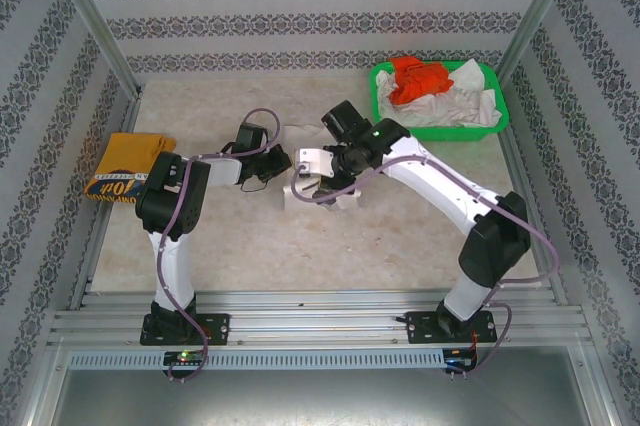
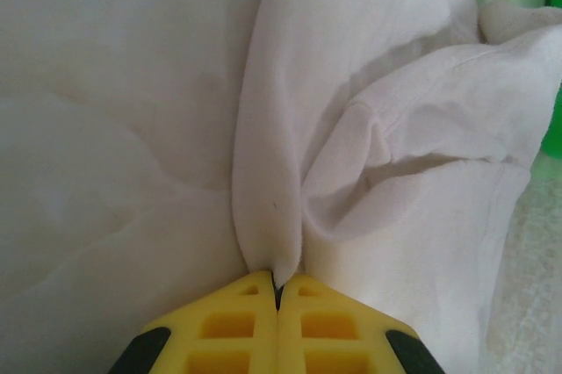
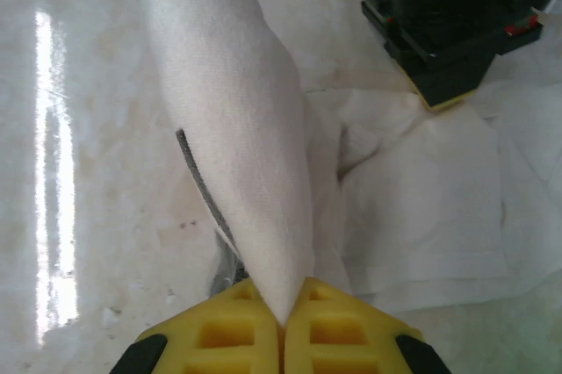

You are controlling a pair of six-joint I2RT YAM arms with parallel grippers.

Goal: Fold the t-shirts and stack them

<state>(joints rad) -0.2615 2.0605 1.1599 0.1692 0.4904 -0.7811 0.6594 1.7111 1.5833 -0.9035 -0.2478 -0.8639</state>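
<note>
My left tool (image 2: 277, 291) and right tool (image 3: 283, 317) each sit clamped on the white t-shirt (image 2: 413, 137) above the bench (image 1: 250, 246).

Both arms bend at the elbow and lean toward each other, wrists close together. The left pincer (image 2: 277, 284) presses its yellow fingers (image 2: 230, 326) tight on a fold of white t-shirt (image 2: 272, 172) just ahead. The right pincer (image 3: 283, 308) is likewise clamped on cloth rising ahead of its tips.

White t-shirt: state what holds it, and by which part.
The left jaws pinch a raised fold of the white t-shirt; the right jaws pinch a gathered peak of it.
</note>
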